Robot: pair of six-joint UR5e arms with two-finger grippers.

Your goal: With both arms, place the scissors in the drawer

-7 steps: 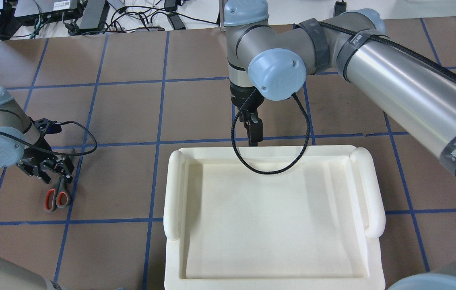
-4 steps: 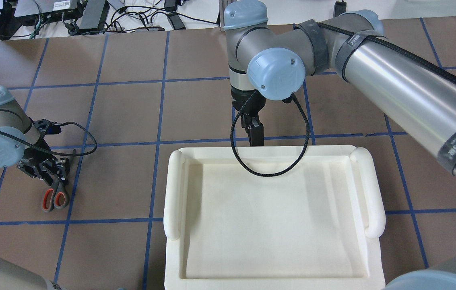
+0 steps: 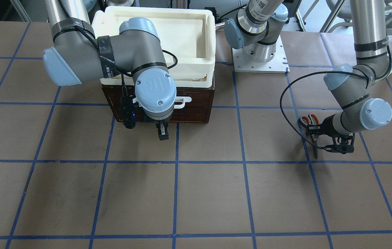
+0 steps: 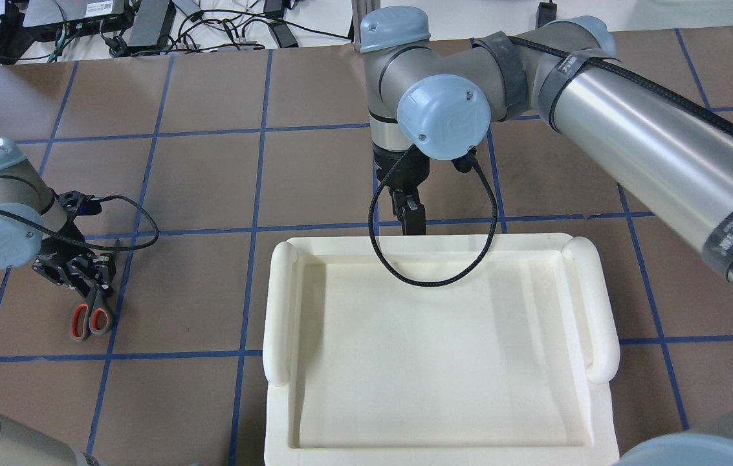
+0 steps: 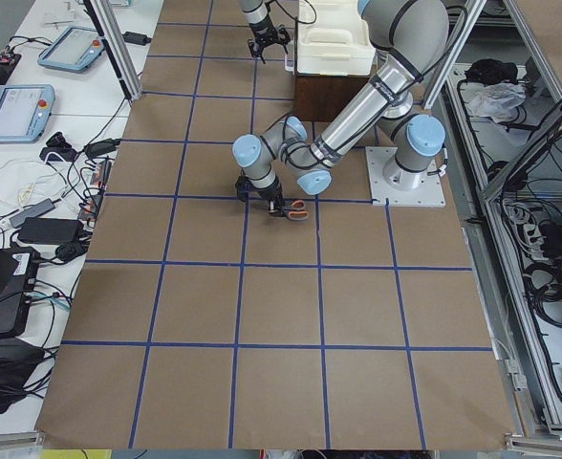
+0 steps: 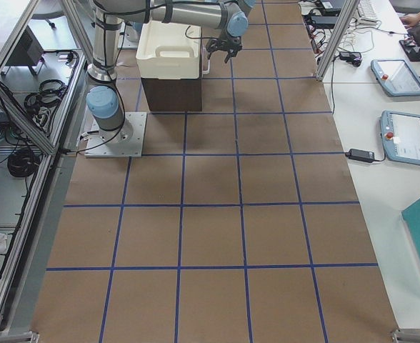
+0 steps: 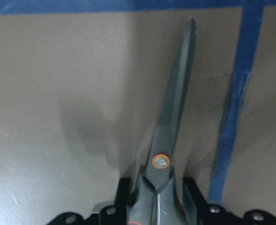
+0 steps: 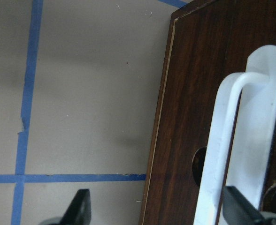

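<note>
Left gripper (image 4: pixel 96 279) sits nearest the robot, well apart from the brown box (image 3: pixel 202 114) and off to that box's left as the robot has it. Over the last second its fingers have drawn together, and they are still closing around the scissors (image 7: pixel 172 108) just behind the pivot screw (image 7: pixel 161 162), handles toward the robot and blades pointing away. The orange-lined loops have swung a touch as the jaws came in, which I read as contact made, but the lift is not yet ready to begin. Whether any part of the scissors has left the brown paper I cannot tell. Farther out, at the box's front face, the right gripper (image 3: pixel 162 132) hangs with its jaws spread, one finger over the table beside the box's edge and the other by the white bar handle (image 8: pixel 262 122) of the drawer (image 8: pixel 199 84). It has barely shifted in that second. The drawer is shut flush with the box, so it is not yet open for the scissors. From overhead the white foam tray (image 4: pixel 279 304) resting on the box hides box and drawer entirely. The right wrist view crops both fingers, so I cannot tell whether the far one stands behind the bar or before it.
</note>
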